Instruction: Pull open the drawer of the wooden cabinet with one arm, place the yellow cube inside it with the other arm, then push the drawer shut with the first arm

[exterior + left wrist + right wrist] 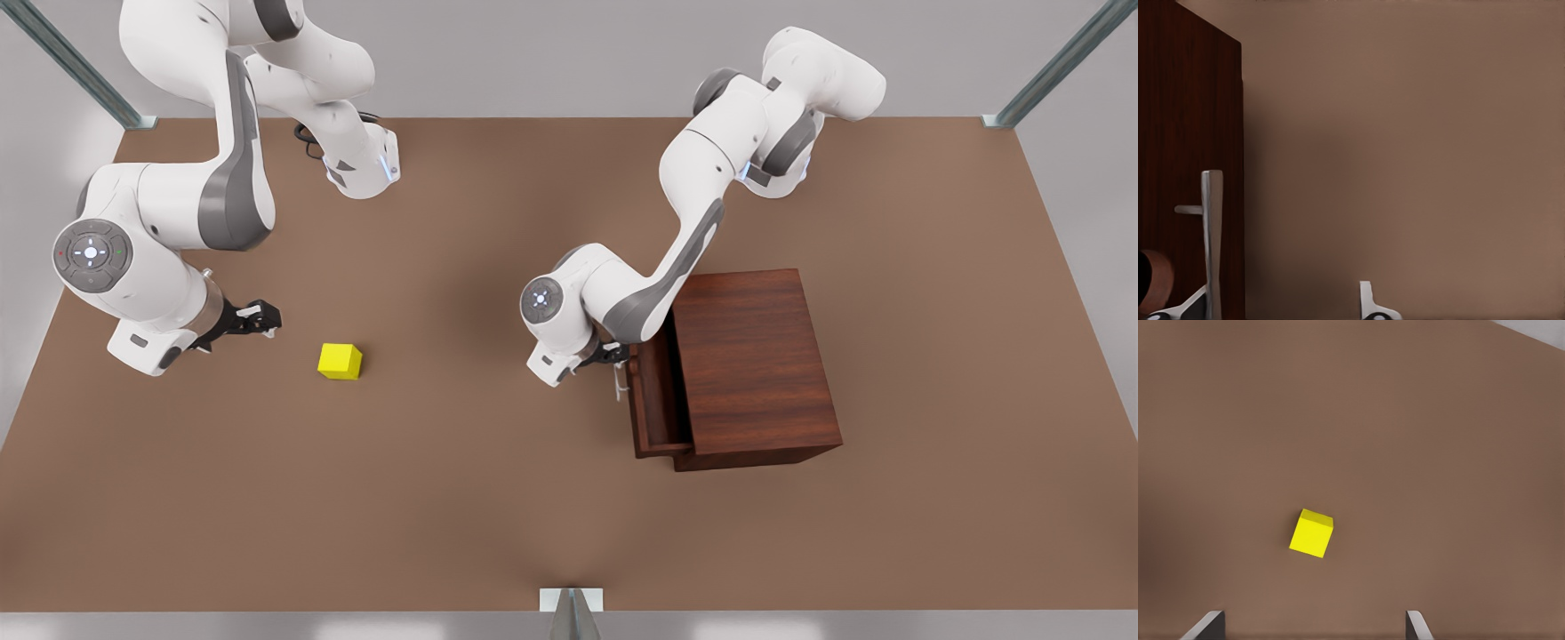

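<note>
The wooden cabinet (756,356) stands on the front view's right side of the table. Its drawer (653,400) is pulled a short way out toward the front view's left. My left gripper (613,356) is at the silver handle (616,382), open. In the left wrist view the handle (1212,227) stands just inside one finger (1188,308) of my left gripper (1281,308), in front of the dark drawer panel (1191,133). The yellow cube (340,361) lies on the table. My right gripper (265,318) hovers open just to its left in the front view, with the cube (1311,533) ahead of the gripper (1315,630).
The brown table (498,498) spreads wide around the cube and in front of the drawer. Both arm bases stand at the far edge. Metal frame posts (571,613) sit at the table's edges and corners.
</note>
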`<state>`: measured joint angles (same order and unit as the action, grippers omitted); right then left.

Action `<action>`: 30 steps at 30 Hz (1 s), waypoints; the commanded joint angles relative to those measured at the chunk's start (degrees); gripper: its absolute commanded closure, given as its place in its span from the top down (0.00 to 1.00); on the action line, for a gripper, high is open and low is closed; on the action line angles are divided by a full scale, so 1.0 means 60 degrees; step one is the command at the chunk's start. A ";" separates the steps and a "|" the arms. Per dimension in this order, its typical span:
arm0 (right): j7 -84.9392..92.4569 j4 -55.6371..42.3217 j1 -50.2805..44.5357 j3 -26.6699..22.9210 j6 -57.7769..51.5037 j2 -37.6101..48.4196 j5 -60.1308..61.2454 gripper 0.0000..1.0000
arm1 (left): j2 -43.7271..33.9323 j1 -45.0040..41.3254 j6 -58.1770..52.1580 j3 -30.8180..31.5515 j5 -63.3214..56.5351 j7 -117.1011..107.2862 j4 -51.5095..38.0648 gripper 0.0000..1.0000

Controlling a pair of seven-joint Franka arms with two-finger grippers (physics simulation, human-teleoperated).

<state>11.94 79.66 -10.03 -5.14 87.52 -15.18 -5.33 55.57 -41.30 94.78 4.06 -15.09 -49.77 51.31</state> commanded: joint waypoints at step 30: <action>-0.1843 0.4108 -0.0644 0.0094 0.5273 -0.0504 0.1006 1.00 | -0.4662 0.4143 -0.7182 0.0084 0.1842 0.4219 -0.0480 1.00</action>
<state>8.92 101.96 -14.11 -4.55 103.14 -19.07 -0.48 27.34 -17.74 70.32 4.40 -5.34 -46.76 49.30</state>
